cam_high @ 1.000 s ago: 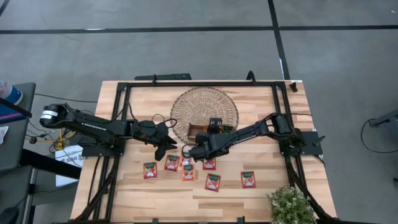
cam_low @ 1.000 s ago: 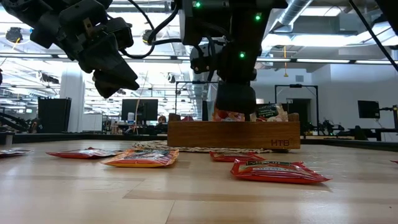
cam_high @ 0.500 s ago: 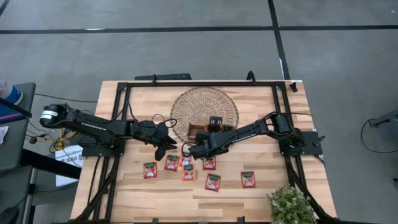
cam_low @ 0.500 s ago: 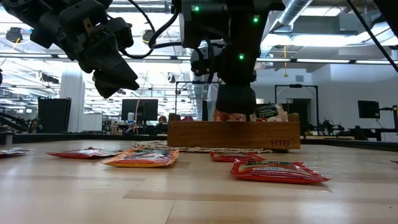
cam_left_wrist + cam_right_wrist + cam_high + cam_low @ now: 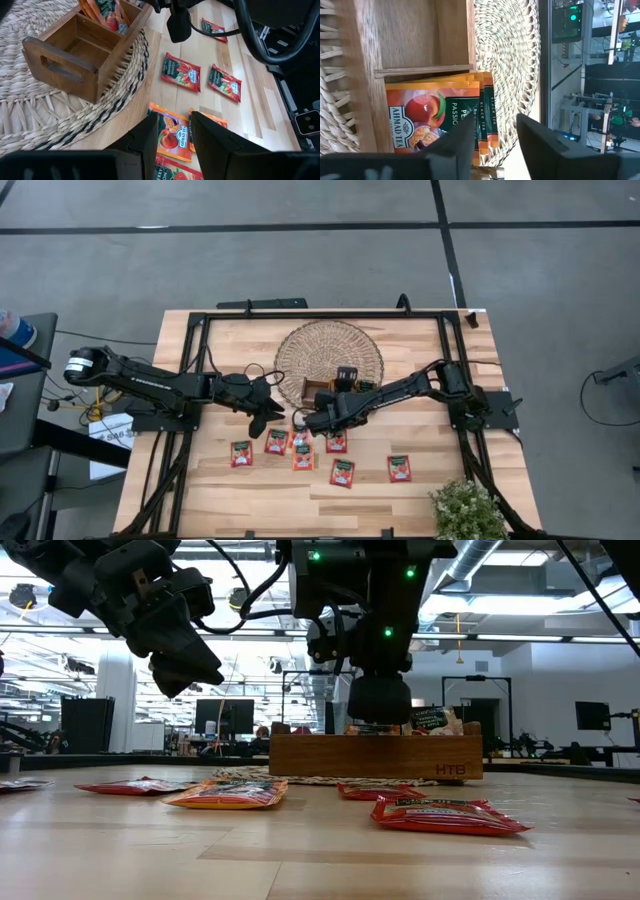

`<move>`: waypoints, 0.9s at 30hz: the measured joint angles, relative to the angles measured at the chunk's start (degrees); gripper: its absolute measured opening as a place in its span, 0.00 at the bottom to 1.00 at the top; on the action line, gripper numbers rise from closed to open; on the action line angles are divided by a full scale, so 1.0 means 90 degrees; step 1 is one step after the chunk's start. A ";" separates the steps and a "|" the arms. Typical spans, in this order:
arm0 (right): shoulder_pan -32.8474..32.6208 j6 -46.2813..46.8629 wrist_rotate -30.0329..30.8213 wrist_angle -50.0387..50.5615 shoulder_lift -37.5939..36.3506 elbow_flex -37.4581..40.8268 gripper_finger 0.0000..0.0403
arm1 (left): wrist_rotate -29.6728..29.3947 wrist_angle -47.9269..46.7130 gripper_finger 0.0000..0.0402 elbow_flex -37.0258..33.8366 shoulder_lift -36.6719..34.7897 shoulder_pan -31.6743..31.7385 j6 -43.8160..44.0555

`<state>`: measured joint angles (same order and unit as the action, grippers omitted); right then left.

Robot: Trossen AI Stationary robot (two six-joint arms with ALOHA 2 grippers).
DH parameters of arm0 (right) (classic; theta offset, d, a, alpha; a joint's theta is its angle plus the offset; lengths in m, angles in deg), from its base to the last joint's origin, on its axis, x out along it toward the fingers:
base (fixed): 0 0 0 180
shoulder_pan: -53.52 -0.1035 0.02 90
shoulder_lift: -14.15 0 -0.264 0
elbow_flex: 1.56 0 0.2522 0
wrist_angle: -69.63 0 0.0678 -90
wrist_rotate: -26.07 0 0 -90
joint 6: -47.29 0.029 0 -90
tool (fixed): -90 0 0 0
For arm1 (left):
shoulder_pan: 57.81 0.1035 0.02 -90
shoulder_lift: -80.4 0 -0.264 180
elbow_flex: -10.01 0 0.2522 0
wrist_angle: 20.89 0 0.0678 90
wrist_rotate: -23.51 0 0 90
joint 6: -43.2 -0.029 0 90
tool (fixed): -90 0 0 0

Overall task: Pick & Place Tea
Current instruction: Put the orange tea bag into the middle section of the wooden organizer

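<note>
Red-orange tea sachets (image 5: pixel 302 455) lie flat on the wooden table near its front edge. More sachets (image 5: pixel 440 117) stand on edge in one compartment of the brown wooden tray (image 5: pixel 325 390), which sits on a round woven mat (image 5: pixel 330 350). My right gripper (image 5: pixel 495 132) hangs open just above that compartment, its fingers pointing down at a slant; it also shows over the tray in the low view (image 5: pixel 378 705). Left of the tray, my left gripper (image 5: pixel 173 132) hangs above the table with a narrow gap between its fingers, over an orange sachet (image 5: pixel 172 142).
Black frame rails (image 5: pixel 320 315) run along the table's far and side edges. A potted plant (image 5: pixel 466 510) stands at the near right corner. The tray's other compartment (image 5: pixel 75 37) holds nothing. Bare wood shows between the lying sachets and the near edge.
My right gripper has opened above the tray without moving away. The sachet that showed just under its fingers now sits lower in the tray.
</note>
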<state>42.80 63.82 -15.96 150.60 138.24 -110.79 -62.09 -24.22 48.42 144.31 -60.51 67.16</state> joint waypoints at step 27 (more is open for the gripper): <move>-0.2012 0.1955 -0.2373 0.2551 -0.1779 -0.0791 0.34 | 0.0470 -0.0106 0.27 0.0010 0.0001 -0.0227 0.0384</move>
<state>24.68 81.42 -37.32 173.56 122.23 -117.91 -57.86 -25.17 48.50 144.32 -62.55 70.61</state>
